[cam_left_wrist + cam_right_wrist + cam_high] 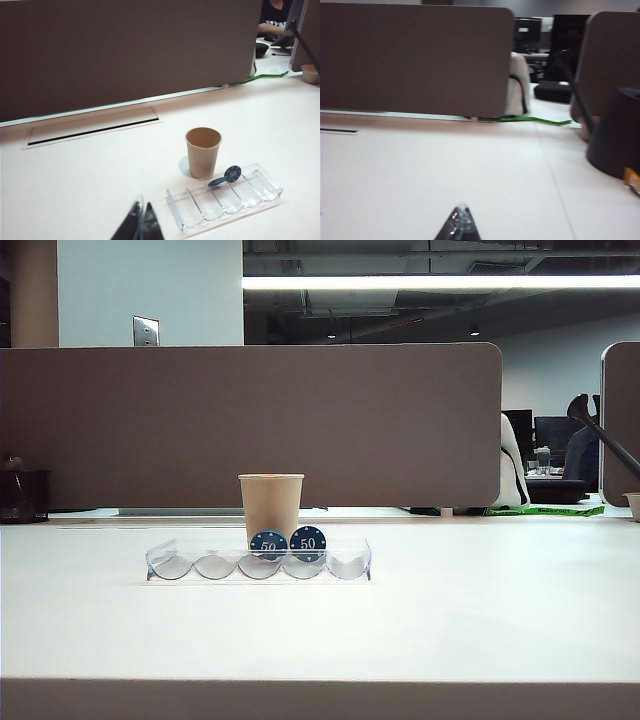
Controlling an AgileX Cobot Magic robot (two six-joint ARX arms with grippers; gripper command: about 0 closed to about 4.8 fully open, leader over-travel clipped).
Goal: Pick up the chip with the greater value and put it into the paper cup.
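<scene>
While both tools (141, 222) (461, 222) sit pinched together, only left wrist and exterior show cup (202, 151).

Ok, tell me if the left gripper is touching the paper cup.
Apart. The left wrist view shows the shut left gripper well short of the paper cup, with bare table between them.

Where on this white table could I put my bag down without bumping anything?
Wide bare patches of white table lie either side of the clear plastic scalloped tray and in front of it. It is crowded at the middle, where the tan paper cup stands behind the tray holding two blue chips marked 50. Both the left gripper and right gripper sit shut, pulled back.
</scene>
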